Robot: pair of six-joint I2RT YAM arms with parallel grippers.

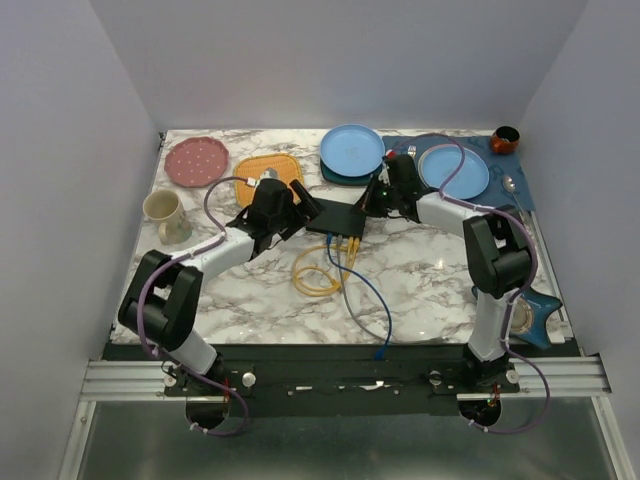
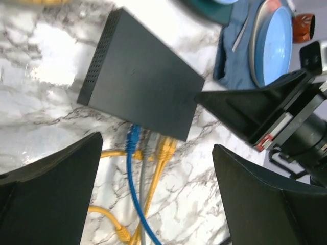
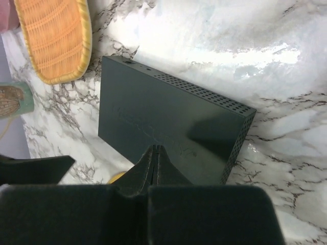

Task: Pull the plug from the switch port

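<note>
Cannot make out the sockets, hidden under the near edge of the switch [image 1: 335,217] at mid-table. Can just see a blue plug [image 2: 133,137], a grey plug [image 2: 145,147] and yellow plugs [image 2: 166,148] entering there. Left gripper [image 2: 156,145]: spread wide by the switch's left end, gripping nothing. Right gripper [image 3: 156,153]: clenched, tip against the switch's right end. Cannot tell what lies in the wicker tray [image 1: 290,165], far left of the switch.
</note>
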